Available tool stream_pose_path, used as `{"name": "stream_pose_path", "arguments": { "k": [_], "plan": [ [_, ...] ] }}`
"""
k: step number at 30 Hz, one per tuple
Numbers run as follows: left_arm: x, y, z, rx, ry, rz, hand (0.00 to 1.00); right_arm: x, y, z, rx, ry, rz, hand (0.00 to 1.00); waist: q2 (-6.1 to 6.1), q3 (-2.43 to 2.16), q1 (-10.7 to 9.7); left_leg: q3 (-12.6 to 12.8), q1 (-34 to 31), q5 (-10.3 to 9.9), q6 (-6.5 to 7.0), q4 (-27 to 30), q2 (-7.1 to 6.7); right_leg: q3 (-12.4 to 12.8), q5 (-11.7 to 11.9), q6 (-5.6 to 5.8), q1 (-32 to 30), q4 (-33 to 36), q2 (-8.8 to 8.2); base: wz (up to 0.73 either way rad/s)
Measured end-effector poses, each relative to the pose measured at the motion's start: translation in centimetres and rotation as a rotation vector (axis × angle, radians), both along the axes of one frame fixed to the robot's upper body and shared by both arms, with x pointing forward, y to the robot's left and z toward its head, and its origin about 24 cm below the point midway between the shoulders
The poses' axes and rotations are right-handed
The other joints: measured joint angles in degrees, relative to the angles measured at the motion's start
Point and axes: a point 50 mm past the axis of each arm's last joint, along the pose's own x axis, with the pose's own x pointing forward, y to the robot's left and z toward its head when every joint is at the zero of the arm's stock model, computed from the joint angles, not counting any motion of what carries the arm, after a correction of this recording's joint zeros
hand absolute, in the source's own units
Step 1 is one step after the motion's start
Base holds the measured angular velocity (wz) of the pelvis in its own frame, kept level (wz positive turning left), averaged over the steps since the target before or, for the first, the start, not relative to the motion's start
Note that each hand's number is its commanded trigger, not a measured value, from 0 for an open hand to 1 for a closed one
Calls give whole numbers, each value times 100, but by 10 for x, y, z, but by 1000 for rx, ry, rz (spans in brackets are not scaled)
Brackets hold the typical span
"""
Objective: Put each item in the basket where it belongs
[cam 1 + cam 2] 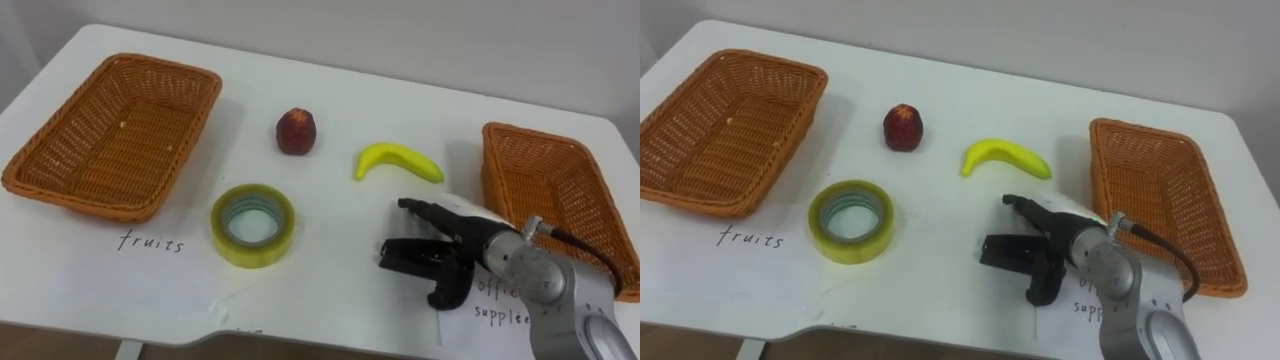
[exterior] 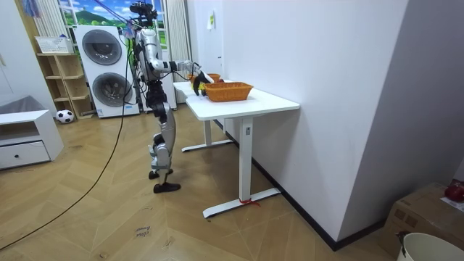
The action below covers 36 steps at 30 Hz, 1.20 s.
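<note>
Right hand [image 1: 455, 250] hangs low over the white table [image 1: 330, 285] at the lower right of the frame, fingers loosely spread and holding nothing. From where I stand it looks set for a first pick. The banana [image 1: 398, 161] lies just above it, the red fruit [image 1: 296, 131] at upper centre, and the tape roll [image 1: 253, 224] left of the hand. Neither the left basket [image 1: 60, 188] nor the right basket [image 1: 497, 133] holds anything yet. Next the hand must settle over one item and close round it. Washing machines [image 2: 101, 47] stand behind the robot on a wood floor [image 2: 109, 210]

R hand [image 1: 452, 258] w/ black fingers [image 1: 408, 256], silver-grey forearm, dark wrist cable
</note>
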Motion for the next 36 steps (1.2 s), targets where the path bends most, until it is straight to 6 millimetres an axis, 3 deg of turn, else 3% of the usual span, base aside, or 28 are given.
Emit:
{"name": "stream_pose_path", "arguments": {
  "k": [12,36],
  "plan": [
    [8,-3,2,-4,-29,-30,0,3,4,3,-42,-91,-20,100,54,-11,11,-22,3,0,0,-1,-1,10,0,0,0,-4,-1,0],
    [10,-4,1,-10,-32,-33,0,0,8,-5,126,-61,-45,100,16,-7,-34,-40,13,0,0,11,-7,13,0,0,5,-6,2,0]
  ]
}}
